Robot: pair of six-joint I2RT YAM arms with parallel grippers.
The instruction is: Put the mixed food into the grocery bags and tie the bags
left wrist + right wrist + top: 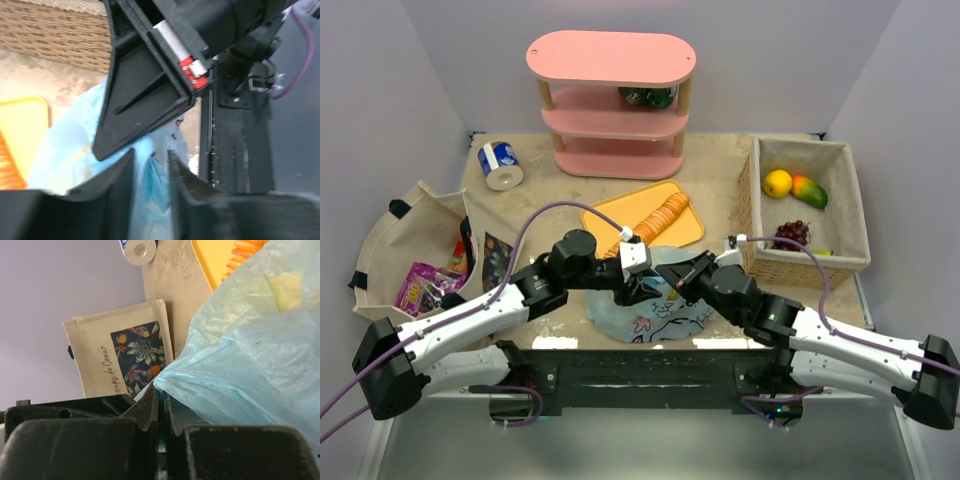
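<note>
Left fingers [125, 175] stood parted around a loose fold of the light-blue grocery bag [645, 318] at the near edge of the counter [720, 190]; right fingers [150, 405] were clenched on its gathered film, apparently pulling it taut for tying

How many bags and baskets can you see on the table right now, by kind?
light-blue plastic bag: 1
canvas tote: 1
wicker basket: 1
Total: 3
</note>
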